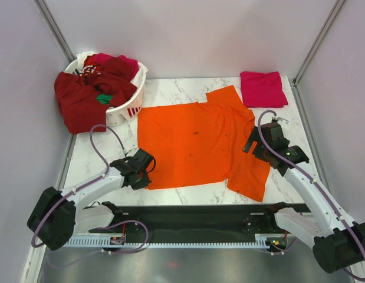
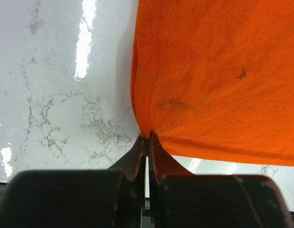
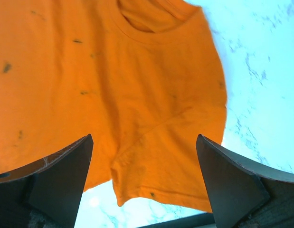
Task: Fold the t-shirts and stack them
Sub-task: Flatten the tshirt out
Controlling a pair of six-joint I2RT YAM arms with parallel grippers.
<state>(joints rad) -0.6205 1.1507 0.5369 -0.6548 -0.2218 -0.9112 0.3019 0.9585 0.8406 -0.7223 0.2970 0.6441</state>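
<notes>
While the left claw (image 2: 147, 138) is pinching the near-left hem corner of the bright orange cloth t-shirt (image 1: 191, 138), lying spread flat mid-bench, the right claw (image 3: 143, 140) is hanging spread over its near sleeve. To fold cleanly, that claw should probably be gripping a matching corner, both lifting level. The glossy white marbled bench (image 1: 170, 91) is likely letting cloth slide. A folded magenta-pink shirt (image 1: 263, 88) is sitting at the far right corner, a white slotted plastic basket (image 1: 134, 106) of dark red shirts (image 1: 82, 100) at the far left.

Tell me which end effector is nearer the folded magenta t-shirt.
Right. The right end effector hovers open over a sleeve of the orange t-shirt, just in front of the folded magenta t-shirt. The left end effector pinches the orange one's near left corner, much farther away.
</notes>
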